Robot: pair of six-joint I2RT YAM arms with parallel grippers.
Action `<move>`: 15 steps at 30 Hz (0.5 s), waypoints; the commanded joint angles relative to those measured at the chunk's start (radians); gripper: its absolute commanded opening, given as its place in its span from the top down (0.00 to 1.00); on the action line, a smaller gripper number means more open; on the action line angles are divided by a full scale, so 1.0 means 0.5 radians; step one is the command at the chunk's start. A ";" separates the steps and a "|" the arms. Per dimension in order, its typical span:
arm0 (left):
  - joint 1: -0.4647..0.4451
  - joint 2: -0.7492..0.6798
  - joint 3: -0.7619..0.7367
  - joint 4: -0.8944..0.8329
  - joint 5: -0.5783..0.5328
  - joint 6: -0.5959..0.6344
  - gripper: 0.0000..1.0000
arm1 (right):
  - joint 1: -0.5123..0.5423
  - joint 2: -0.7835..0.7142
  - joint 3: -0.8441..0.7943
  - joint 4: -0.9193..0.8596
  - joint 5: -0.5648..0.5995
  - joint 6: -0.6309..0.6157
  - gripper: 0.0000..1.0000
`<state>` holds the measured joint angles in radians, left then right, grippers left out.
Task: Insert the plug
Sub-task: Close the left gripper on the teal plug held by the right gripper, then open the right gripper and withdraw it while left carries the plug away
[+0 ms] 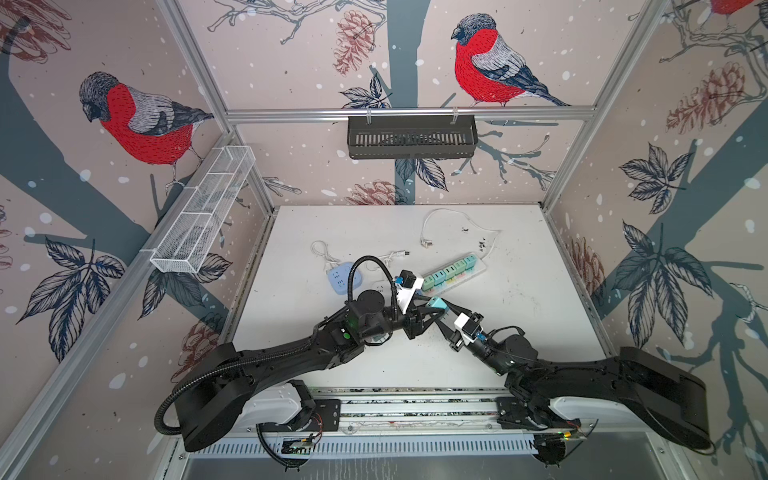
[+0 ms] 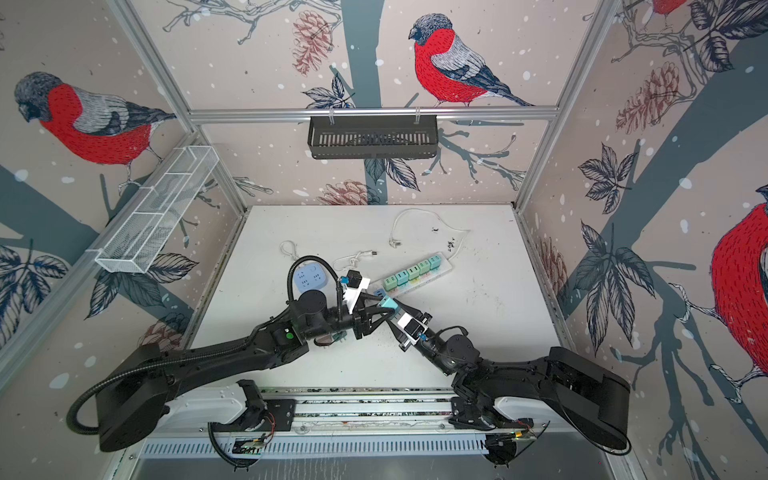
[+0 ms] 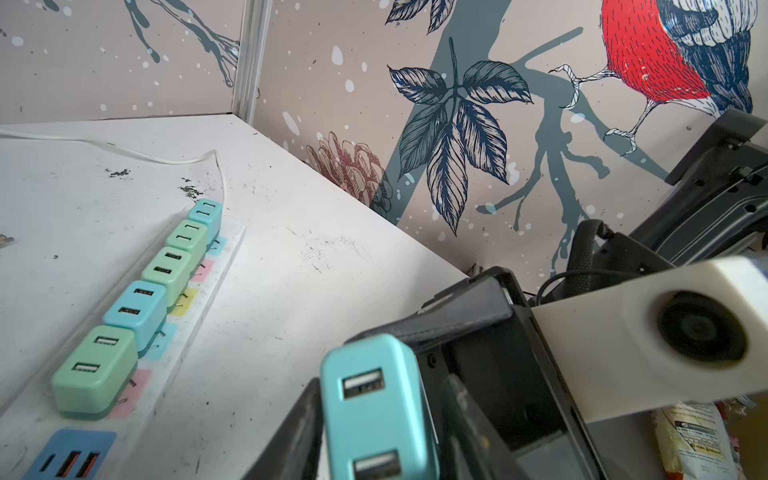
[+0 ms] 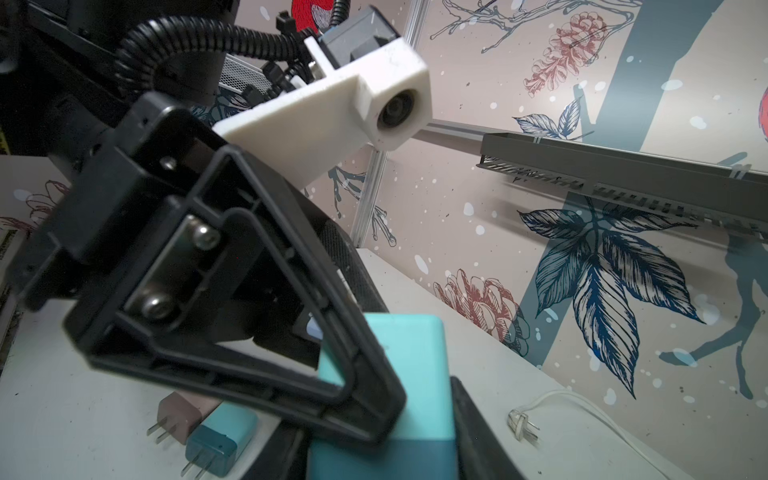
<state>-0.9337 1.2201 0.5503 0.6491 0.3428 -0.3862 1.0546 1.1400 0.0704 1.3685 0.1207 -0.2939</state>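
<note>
A teal plug [image 3: 376, 411] hangs above the bench [image 1: 519, 332], near its middle. The left fingers [image 3: 291, 440] clamp its sides, and the partly open right fingers [image 4: 478, 424] pinch it too. Just beside it, a white power strip [image 3: 224, 266] holds five chargers [image 3: 135, 309] in a row.

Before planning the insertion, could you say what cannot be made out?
Prongs of the light blue charger: behind its body or cropped, all views.
Near end of the power strip: cut off by left wrist view's edge.
Whether the left gripper grips it: cropped, blurred in wrist views.
</note>
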 commanded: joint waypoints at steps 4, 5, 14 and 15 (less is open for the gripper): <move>-0.007 0.019 0.021 0.183 0.104 -0.013 0.74 | 0.013 -0.009 0.003 0.129 -0.012 -0.029 0.88; -0.006 0.022 0.018 0.192 0.100 -0.013 0.80 | 0.012 -0.012 0.003 0.131 -0.011 -0.029 0.87; 0.040 0.045 0.071 0.142 -0.016 0.091 1.00 | 0.014 -0.039 -0.085 0.249 0.049 -0.013 0.15; 0.084 0.037 0.068 0.143 -0.002 0.097 1.00 | 0.013 -0.057 -0.102 0.254 0.062 -0.011 0.08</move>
<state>-0.9195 1.2457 0.5735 0.6750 0.3489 -0.3824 1.0595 1.1244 0.0326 1.4231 0.1471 -0.3180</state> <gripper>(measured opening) 0.288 0.904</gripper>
